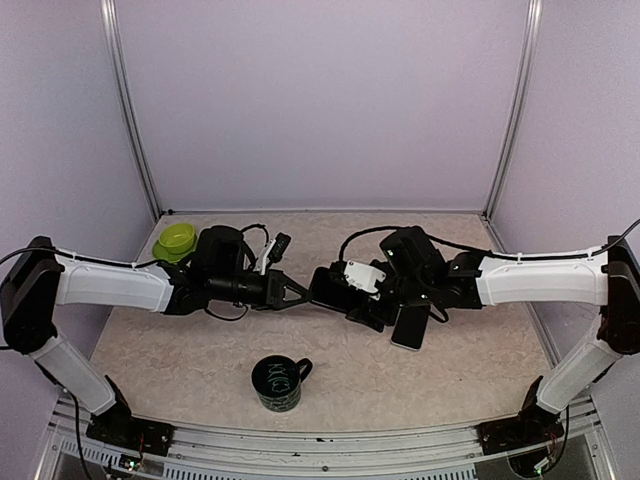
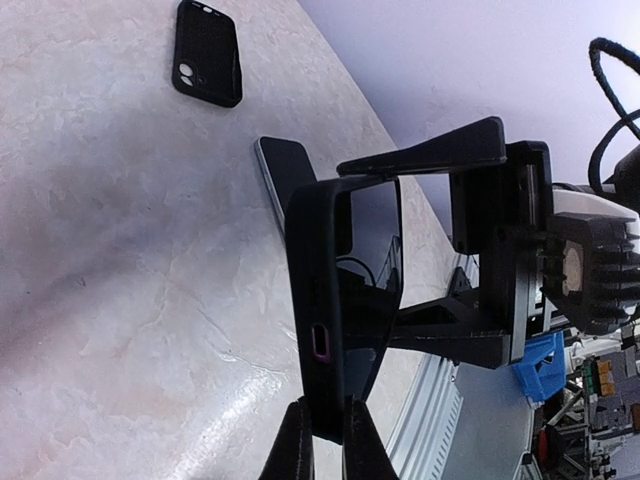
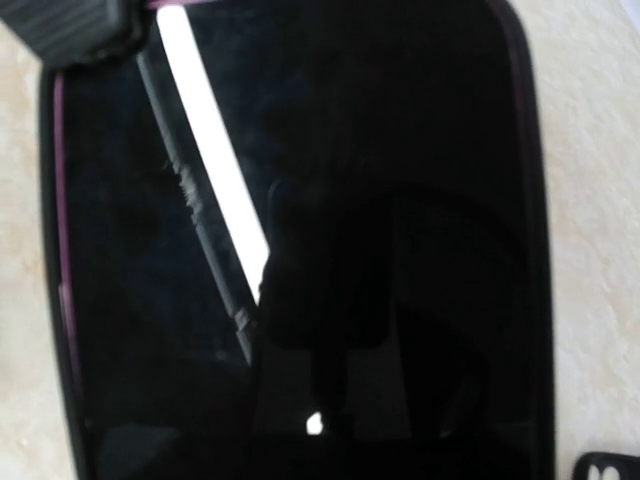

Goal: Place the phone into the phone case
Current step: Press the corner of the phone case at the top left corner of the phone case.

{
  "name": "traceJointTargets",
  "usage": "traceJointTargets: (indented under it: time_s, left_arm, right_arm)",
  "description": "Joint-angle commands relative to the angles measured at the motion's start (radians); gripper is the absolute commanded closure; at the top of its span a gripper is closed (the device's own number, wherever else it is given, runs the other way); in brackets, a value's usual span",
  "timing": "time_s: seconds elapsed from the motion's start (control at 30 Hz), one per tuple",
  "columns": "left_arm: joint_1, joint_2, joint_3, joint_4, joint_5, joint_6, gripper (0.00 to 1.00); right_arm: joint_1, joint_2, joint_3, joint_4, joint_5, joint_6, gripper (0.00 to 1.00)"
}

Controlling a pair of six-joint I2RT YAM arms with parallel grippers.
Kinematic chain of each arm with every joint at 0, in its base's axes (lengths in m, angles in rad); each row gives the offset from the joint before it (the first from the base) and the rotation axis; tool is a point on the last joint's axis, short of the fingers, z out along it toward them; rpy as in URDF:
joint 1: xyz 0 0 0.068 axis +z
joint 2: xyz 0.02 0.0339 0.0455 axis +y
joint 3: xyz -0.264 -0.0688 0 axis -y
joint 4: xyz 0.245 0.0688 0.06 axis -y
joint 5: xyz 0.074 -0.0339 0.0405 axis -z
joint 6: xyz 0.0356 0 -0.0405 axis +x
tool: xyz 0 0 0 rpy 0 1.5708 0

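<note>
The marbled bench point(image 1: 170, 350) carries both arms, which reach inward and meet above its middle. Between them the phone case point(image 2: 318, 300) hangs in the air, clear of the bench and turned on edge. The phone point(image 3: 300, 250) sits inside it, its dark glossy screen framed by the black rim. A thin purple line shows along one side, and the same colour shows through the port opening in the case's edge. Whether the phone is pressed fully home all round cannot be told.

The right pincer point(image 1: 345, 292) grips the phone case across its width, its jaws spread wide, one black finger point(image 2: 430, 160) along the top edge and the other along the far side. The left pincer point(image 2: 328, 450) is closed on the case's near end, the two tips pinching the rim at one corner.

A second phone point(image 1: 410, 326) lies flat on the bench under the right arm. A black mug point(image 1: 278, 383) stands upright nearer the arm bases, handle to its right. A green bowl point(image 1: 175, 241) sits behind the left arm, near the back wall. A spare black case point(image 2: 207, 52) lies flat on the bench, apart from the others.
</note>
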Motion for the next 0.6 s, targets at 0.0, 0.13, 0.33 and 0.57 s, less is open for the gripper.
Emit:
traceJointTargets:
  time_s: [0.0,0.13,0.33,0.57]
  left_arm:
    - [0.032,-0.047,-0.072,0.111,0.081,-0.024,0.99]
    - [0.065,-0.074,-0.138,0.204,0.133,-0.079,0.91]
    - [0.085,-0.097,-0.166,0.272,0.162,-0.119,0.7]
    - [0.088,-0.102,-0.144,0.208,0.124,-0.082,0.44]
  right_arm:
    - [-0.018,0.005,0.04,0.03,-0.021,0.023,0.59]
    - [-0.023,0.013,0.044,0.022,-0.02,0.03,0.6]
    - [-0.024,0.012,0.051,0.013,-0.021,0.033,0.6]
    - [-0.024,0.005,0.053,0.008,-0.032,0.035,0.6]
